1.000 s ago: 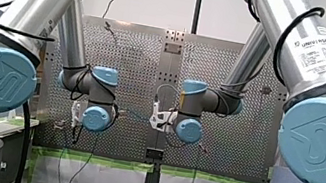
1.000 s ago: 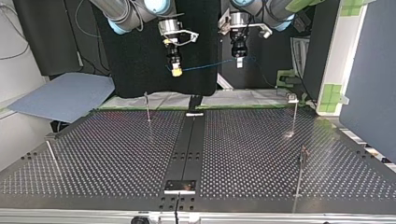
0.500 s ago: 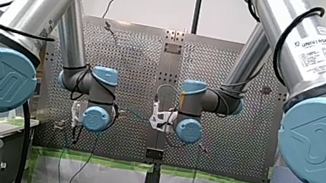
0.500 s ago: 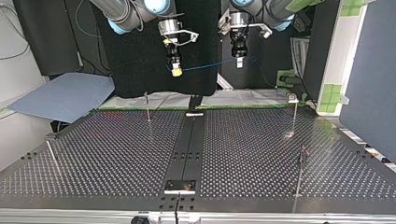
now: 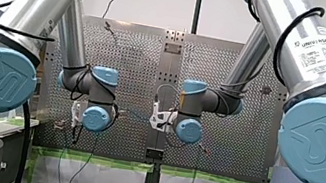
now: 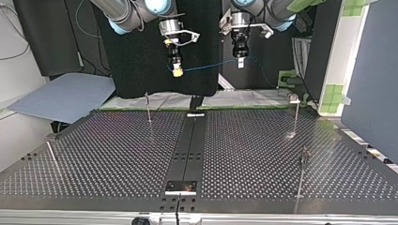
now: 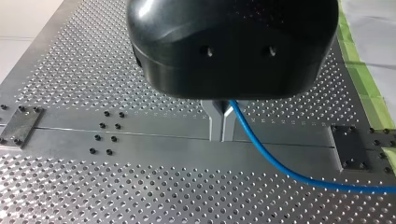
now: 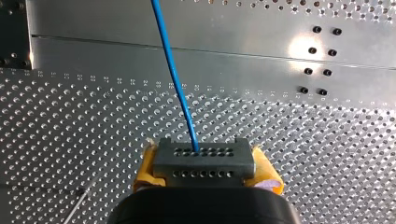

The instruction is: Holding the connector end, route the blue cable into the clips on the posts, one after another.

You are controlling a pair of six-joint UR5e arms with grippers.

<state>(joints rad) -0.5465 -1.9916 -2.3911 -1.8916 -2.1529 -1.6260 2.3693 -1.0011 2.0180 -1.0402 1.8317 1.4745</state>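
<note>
Our right pincer [image 8: 205, 169] and left pincer [image 7: 220, 127] hang high over the counter [image 6: 117, 159], with the blue cable [image 7: 261, 156] strung between them. The left one is squeezed shut on it, and the right's yellow pads [image 8: 144, 165] are clamped on the grey connector [image 8: 204, 156]. We can't make out the clips on the posts [image 6: 148, 107], they're too tiny.

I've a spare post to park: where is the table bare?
In the top view, the table is bare between the far-left post and the centre strip, and right of the strip. Tighter by the two right posts.
</note>
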